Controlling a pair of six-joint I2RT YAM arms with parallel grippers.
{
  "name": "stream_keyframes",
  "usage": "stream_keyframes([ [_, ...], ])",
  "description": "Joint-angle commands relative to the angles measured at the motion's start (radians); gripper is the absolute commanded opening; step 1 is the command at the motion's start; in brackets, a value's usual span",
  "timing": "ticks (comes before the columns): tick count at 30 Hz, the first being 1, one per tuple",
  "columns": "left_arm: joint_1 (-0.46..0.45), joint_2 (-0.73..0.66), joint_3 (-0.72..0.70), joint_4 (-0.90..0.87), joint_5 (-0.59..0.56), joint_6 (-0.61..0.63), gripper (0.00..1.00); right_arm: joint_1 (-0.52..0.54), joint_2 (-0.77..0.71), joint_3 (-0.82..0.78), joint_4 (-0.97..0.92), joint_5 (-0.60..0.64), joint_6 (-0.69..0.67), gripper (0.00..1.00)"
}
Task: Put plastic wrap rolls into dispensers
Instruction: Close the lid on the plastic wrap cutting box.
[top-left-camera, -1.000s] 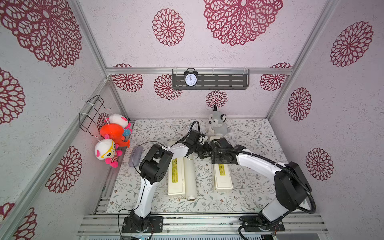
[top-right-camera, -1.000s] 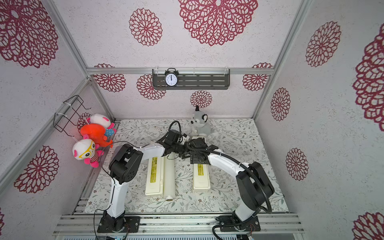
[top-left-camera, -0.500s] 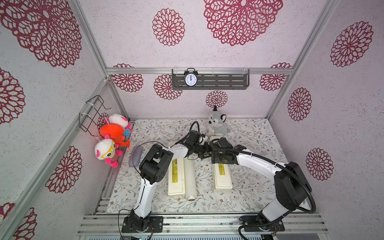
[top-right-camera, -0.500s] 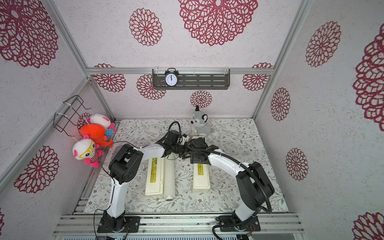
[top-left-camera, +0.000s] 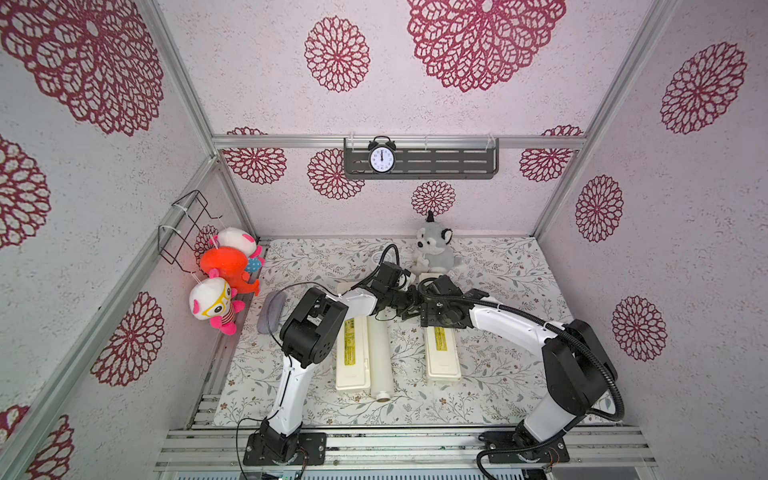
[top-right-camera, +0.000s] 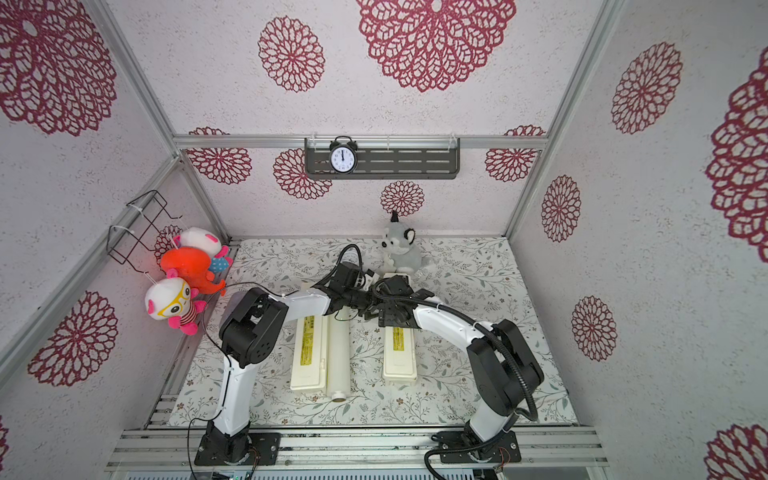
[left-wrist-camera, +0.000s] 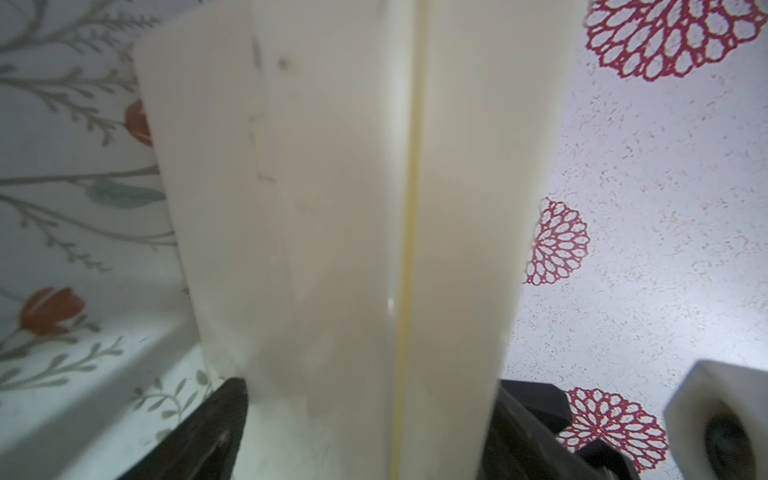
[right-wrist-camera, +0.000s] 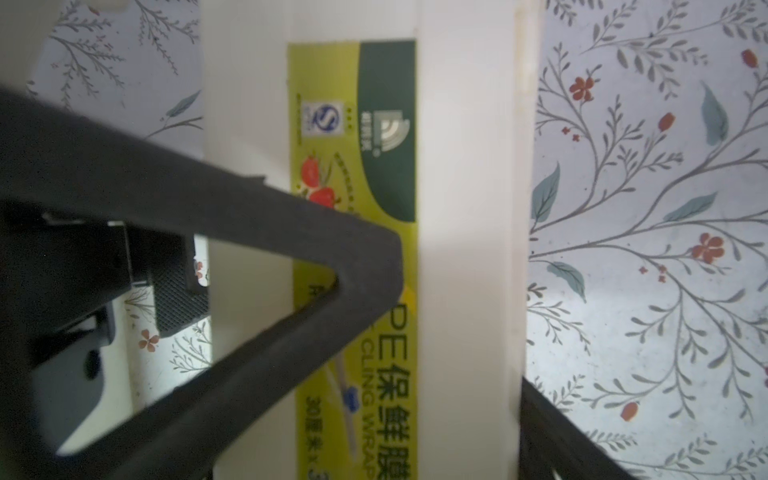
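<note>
Both arms are meeting at far end of right dispenser (top-left-camera: 442, 353), prob. to open its lid; right gripper (right-wrist-camera: 465, 332) is holding jaws apart over it; left gripper (left-wrist-camera: 374, 419) – can't tell if it's squeezing; 1 roll (top-left-camera: 380, 357) is lying outside, just beside left dispenser (top-left-camera: 352, 357)

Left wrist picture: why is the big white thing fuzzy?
In the left wrist view the cream-white thing sits right at the lens, so it blurs, while the wallpaper behind looks sharper; in the right wrist view the label on the dispenser is readable.
</note>
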Motion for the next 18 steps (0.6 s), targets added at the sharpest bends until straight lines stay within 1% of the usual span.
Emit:
stream_keyframes([
  [1, -0.022, 0.007, -0.002, 0.028, 0.043, 0.015, 0.91, -0.001, -0.044, 0.014, -0.039, 0.023, 0.041, 0.81],
  [6, -0.019, -0.001, -0.018, 0.094, 0.064, -0.026, 0.93, -0.001, -0.049, 0.052, -0.071, 0.027, 0.03, 0.8],
  [10, -0.02, -0.013, -0.025, 0.123, 0.071, -0.046, 0.94, 0.002, -0.03, 0.119, -0.147, 0.043, 0.01, 0.79],
  [18, -0.025, -0.004, -0.03, 0.118, 0.069, -0.037, 0.93, 0.007, -0.036, 0.065, -0.116, 0.055, 0.022, 0.79],
])
